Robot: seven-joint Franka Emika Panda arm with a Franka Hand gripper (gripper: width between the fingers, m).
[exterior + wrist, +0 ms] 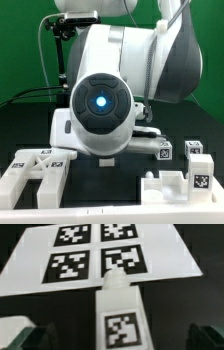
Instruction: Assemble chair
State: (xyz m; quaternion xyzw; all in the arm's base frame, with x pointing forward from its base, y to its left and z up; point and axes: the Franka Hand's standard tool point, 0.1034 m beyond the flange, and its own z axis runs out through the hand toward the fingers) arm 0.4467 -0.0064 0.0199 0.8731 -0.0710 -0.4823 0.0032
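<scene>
While lying loose between the spread fingers [32, 336], not yet gripped, liable to be nudged rather than caught: leg [120, 314] of the chair, tag face up, narrow tip meeting the marker board [170, 258] at its near edge, just below the four tags [72, 264]. Cannot tell whether resting on that edge or only overlapping it in the wrist view. Fingers holding nothing, with a clear gap on both sides of the leg.

Risks, by judgement. Closing off-centre: one finger landing first, swinging the leg about its tip and skewing it against the marker board. Descending too far: striking the bench [190, 297], or pinching the marker board's edge along with the tip. Grasping the tagged end only: likely droop or twist on lifting, tip dragging across the marker board.

Room: bare dark bench beside the leg, away from the marker board, open enough for a straight drop and lift. Tighter by one finger, with a pale block [10, 328] close, far from the marker board; what it is, unclear. From outside, more chair parts: slab [35, 170] on the exterior view's left, notched part [175, 188] on the exterior view's right, cubes [163, 150] behind. Marker board hidden there by the arm [110, 90], so spacing from it unreadable; best to lift high before swinging either way.
</scene>
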